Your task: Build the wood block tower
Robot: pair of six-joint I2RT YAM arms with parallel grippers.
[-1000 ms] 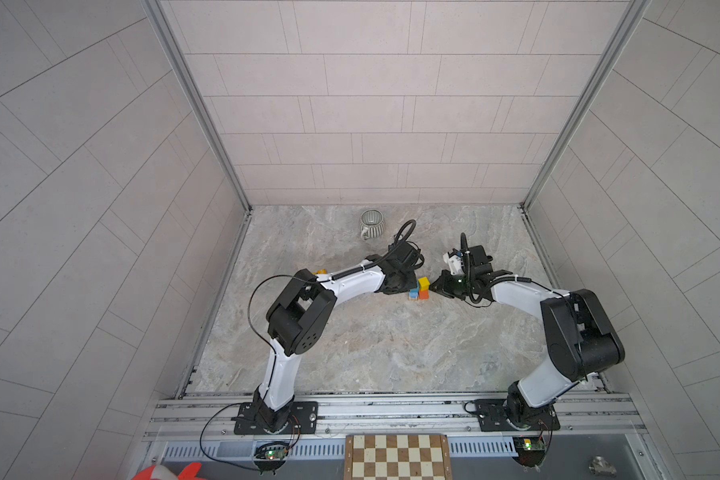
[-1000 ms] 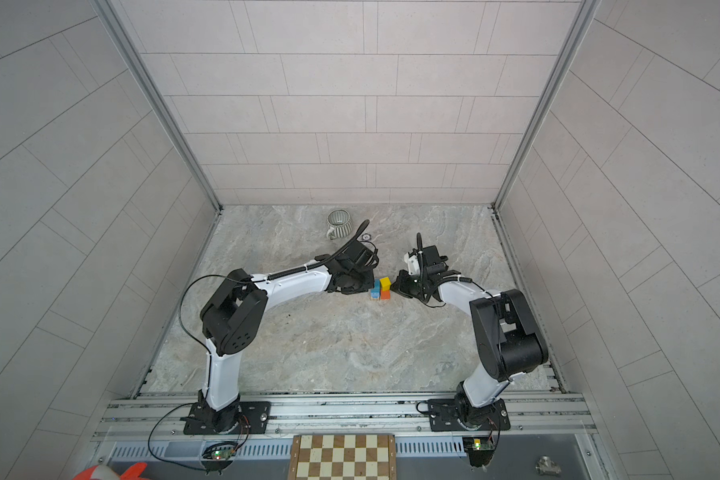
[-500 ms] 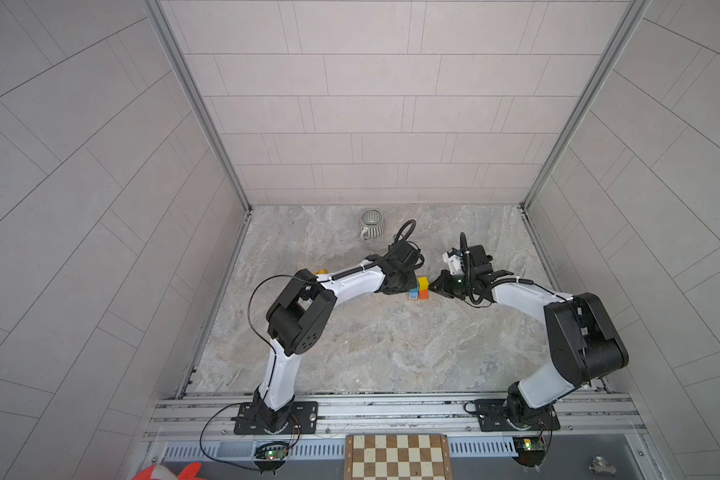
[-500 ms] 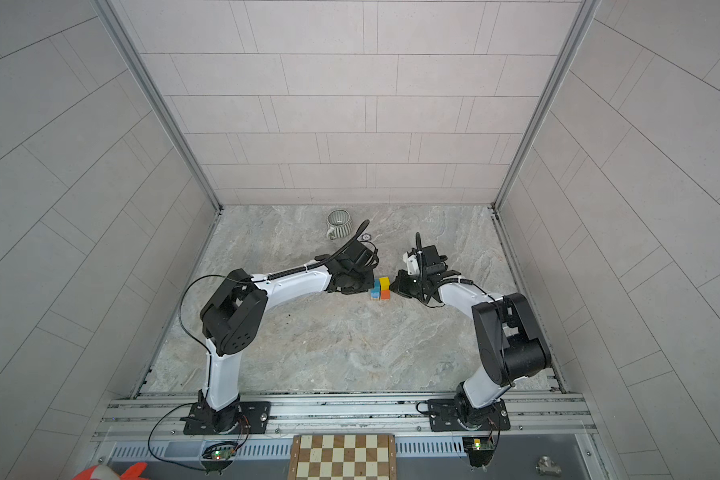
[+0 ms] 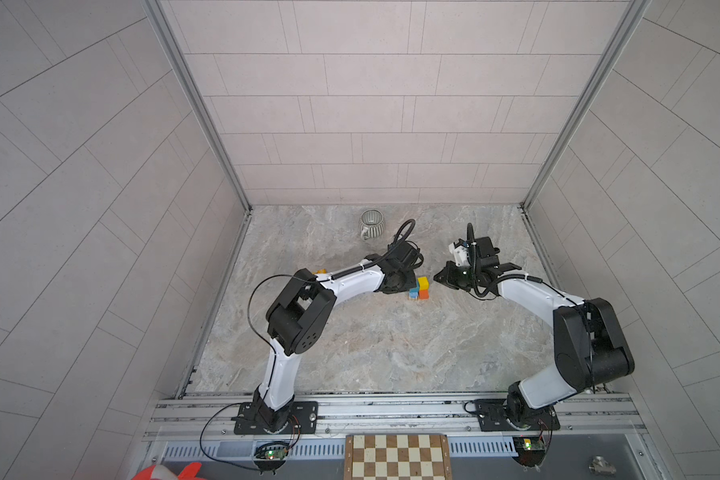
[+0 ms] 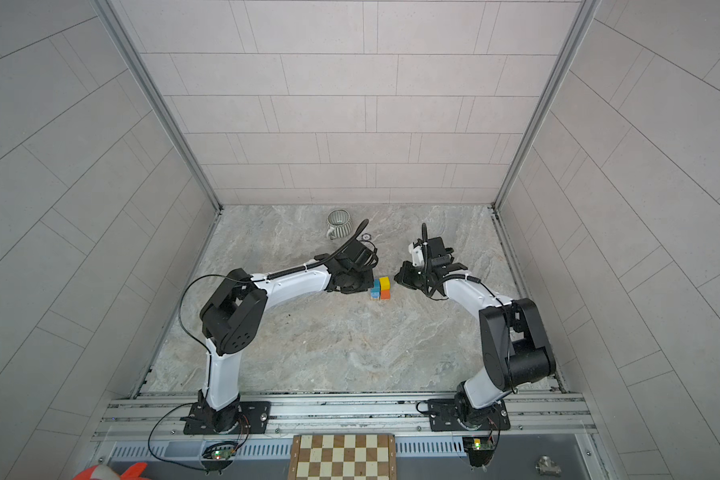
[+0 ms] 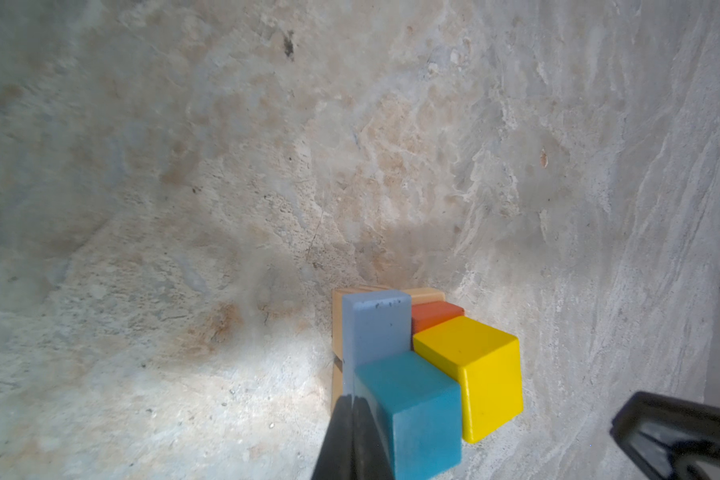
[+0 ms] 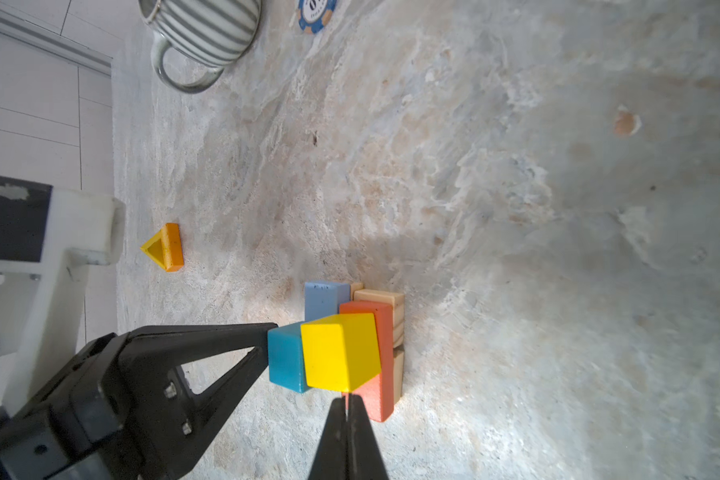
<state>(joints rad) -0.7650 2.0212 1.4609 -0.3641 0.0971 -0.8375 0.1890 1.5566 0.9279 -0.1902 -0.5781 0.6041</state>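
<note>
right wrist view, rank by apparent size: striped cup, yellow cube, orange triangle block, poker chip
1. striped cup, partly out of frame
2. yellow cube, nearest the camera
3. orange triangle block and poker chip: look alike, chip cut off

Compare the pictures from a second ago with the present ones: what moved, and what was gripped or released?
Only the right arm moved: its elbow swung slightly outward, rightward in both top views. Nothing was gripped or released. The left gripper and right gripper stay shut beside the wood block tower, which is unchanged; the grey cup and yellow triangle block have not moved.
</note>
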